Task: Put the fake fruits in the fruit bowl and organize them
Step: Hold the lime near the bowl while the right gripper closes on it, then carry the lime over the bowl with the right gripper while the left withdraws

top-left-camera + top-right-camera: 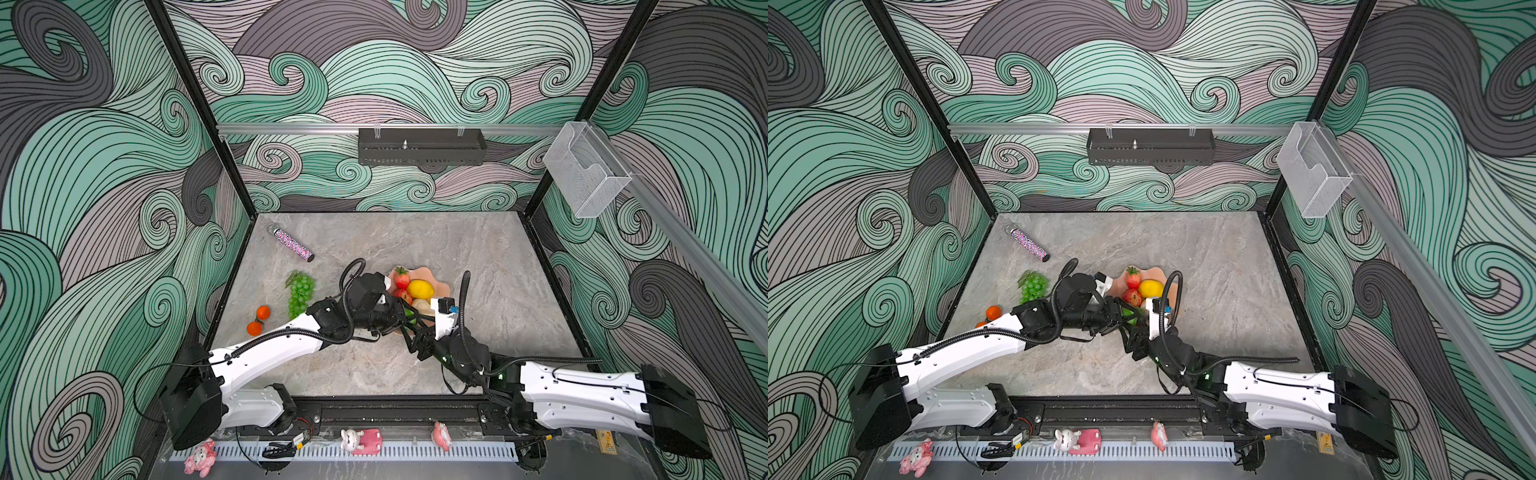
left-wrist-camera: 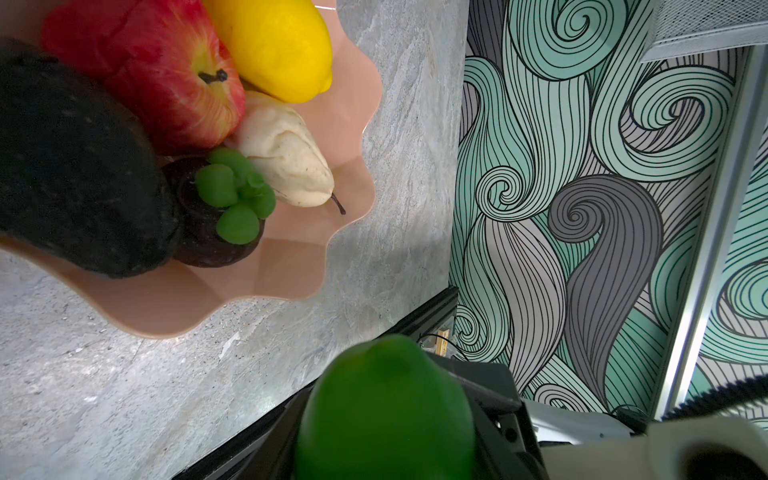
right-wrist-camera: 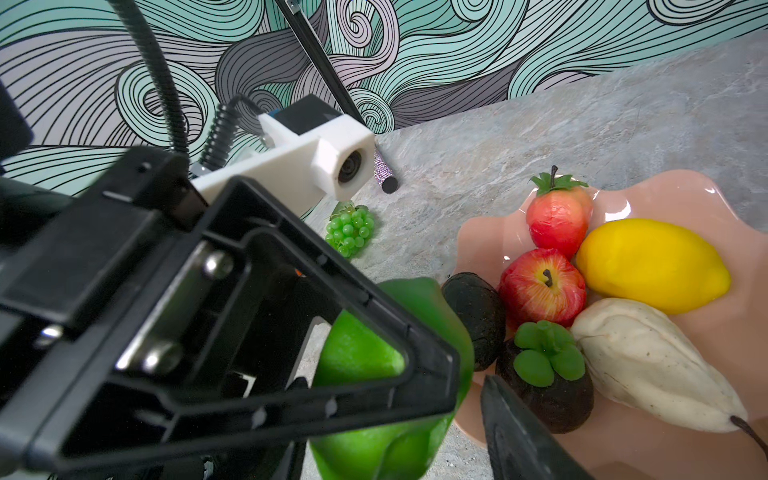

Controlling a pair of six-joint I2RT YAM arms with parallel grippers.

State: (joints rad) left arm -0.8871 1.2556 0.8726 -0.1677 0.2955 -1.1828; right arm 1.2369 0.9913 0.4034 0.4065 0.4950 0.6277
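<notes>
At the left edge of the grey marbled desk [image 1: 478, 257], in both top views, lies a pair of small glossy plastic oranges [image 1: 263, 312]. Just beyond them sits a bunch of green plastic grapes [image 1: 301, 293]. Farther back a sparkly pink-purple tube [image 1: 293, 245] lies on its side. All three are on the desk, apart from the bowl.

The left arm reaches toward the middle. The left pincer [image 2: 388, 440] has its jaws spread to the width of a glossy green plastic lime [image 2: 386, 395] and grips it, one jaw on each side. The lime hangs just beside the near-left rim of the shallow salmon-pink bowl with a scalloped rim [image 3: 685, 195]. It is next to the dark avocado [image 3: 473, 316] that lies at that edge.

Inside the bowl, the red strawberry with green leaves [image 3: 557, 220] lies at the far side. The red apple [image 3: 540, 286] is just in front of it, and the yellow lemon [image 3: 652, 266] is to their right. The dark mangosteen with a green cap [image 3: 548, 386] sits between the avocado and the cream pear [image 3: 652, 365], which lies on its side.

The right pincer [image 1: 412, 326] reaches in from the right, close to the lime. One black finger [image 3: 519, 432] shows just beside the fruit. The other is hidden behind the left pincer, so I cannot tell whether it grips anything.
</notes>
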